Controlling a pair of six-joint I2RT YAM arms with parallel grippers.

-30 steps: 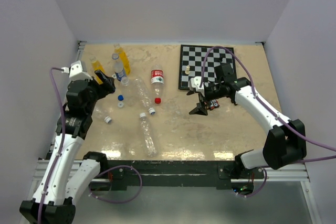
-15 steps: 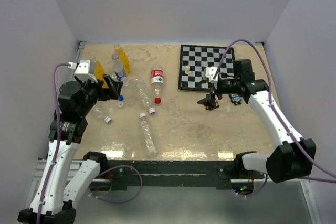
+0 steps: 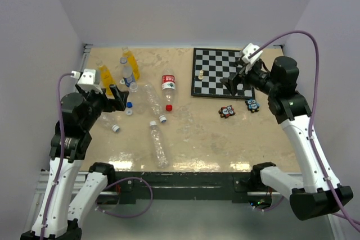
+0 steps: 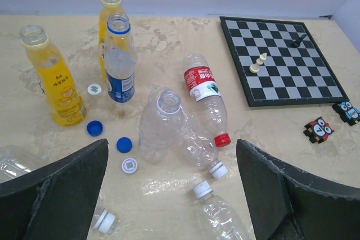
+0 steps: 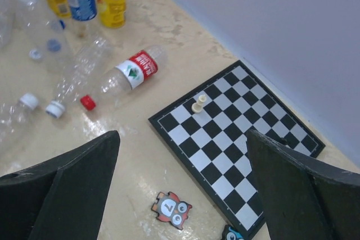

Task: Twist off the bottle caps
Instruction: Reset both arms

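Two orange-yellow bottles (image 4: pixel 54 84) (image 4: pixel 106 12) and a clear bottle with a blue-and-white label (image 4: pixel 119 66) stand upright at the back left with open necks. They also show in the top view (image 3: pixel 104 75) (image 3: pixel 130 61) (image 3: pixel 128 75). Two blue caps (image 4: pixel 94 127) (image 4: pixel 124 145) and two white caps (image 4: pixel 94 89) (image 4: pixel 130 165) lie loose on the table beside them. My left gripper (image 3: pixel 115 98) (image 4: pixel 171 195) is open and empty, above the lying bottles. My right gripper (image 3: pixel 236 82) (image 5: pixel 183 189) is open and empty, high over the chessboard's near edge.
A red-labelled bottle (image 4: pixel 203 91) with a red cap (image 4: pixel 223 139) lies mid-table. Several clear unlabelled bottles (image 4: pixel 163 122) lie around it, some with white caps (image 4: pixel 218 170). A chessboard (image 3: pixel 216 71) with a few pieces sits back right. Two owl pieces (image 3: pixel 226 112) (image 3: pixel 251 104) lie near it.
My right gripper has risen from the table by the red owl piece and pulled back to the right over the chessboard. My left arm has lifted and drawn back a little.
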